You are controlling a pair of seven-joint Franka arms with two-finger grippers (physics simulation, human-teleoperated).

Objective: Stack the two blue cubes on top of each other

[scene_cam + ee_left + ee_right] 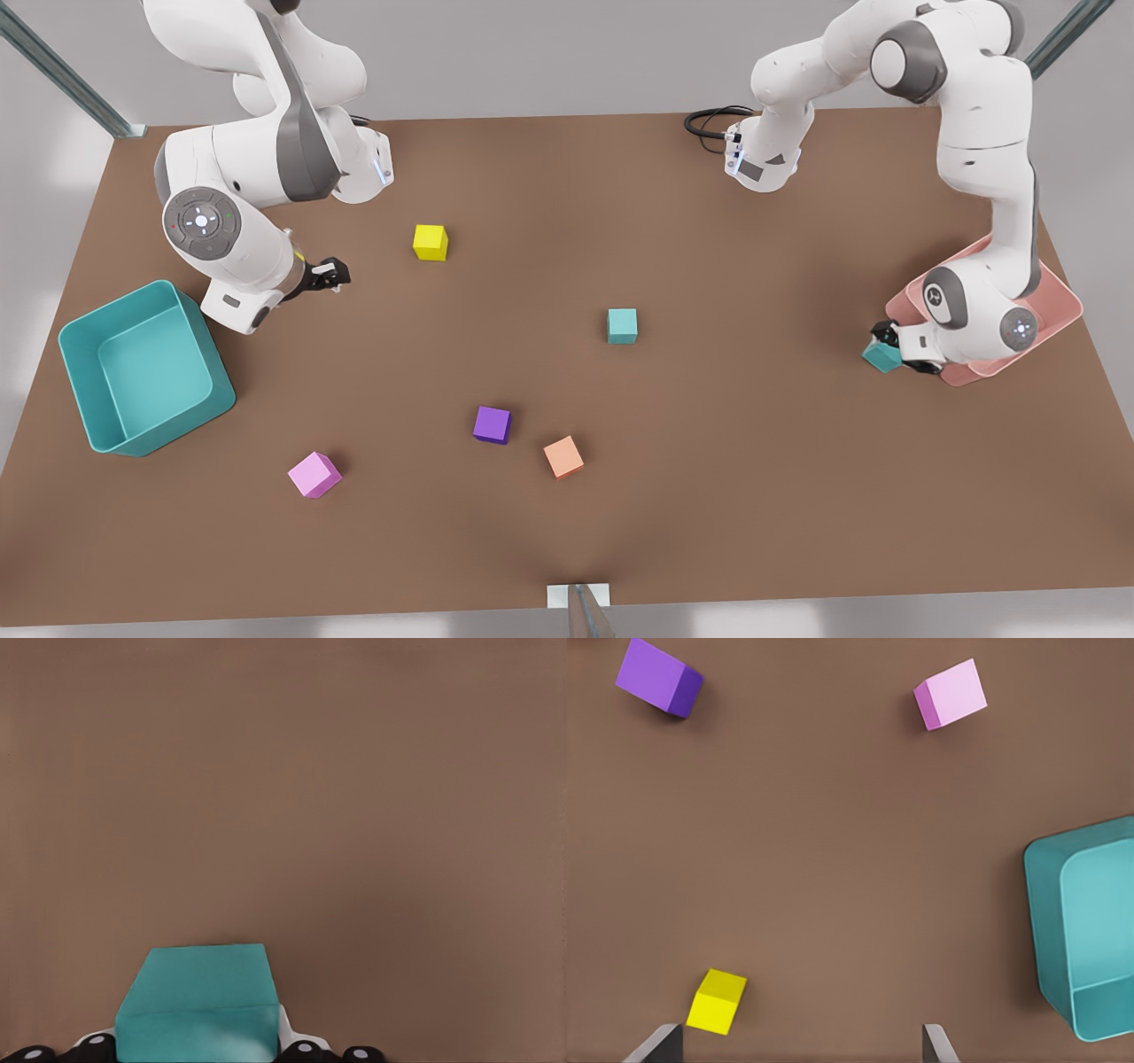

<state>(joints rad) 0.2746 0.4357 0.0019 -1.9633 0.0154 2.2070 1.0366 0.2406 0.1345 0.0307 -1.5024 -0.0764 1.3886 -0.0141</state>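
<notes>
One blue cube (622,325) rests alone near the middle of the brown table. The other blue cube (881,357) is at the front view's right, just beside a pink tray, with my left gripper (885,347) shut on it. In the left wrist view that cube (199,1010) sits between the dark fingertips (306,1050), with bare table beyond it. My right gripper (330,275) waits at the front view's left, open, between the teal bin and the yellow cube. The right wrist view has its fingers (663,1045) spread wide with nothing between them.
A yellow cube (430,242), a purple cube (492,424), an orange cube (563,456) and a pink cube (314,474) lie scattered on the table. A large teal bin (89,390) stands at the left edge. A pink tray (1059,310) lies under the left arm.
</notes>
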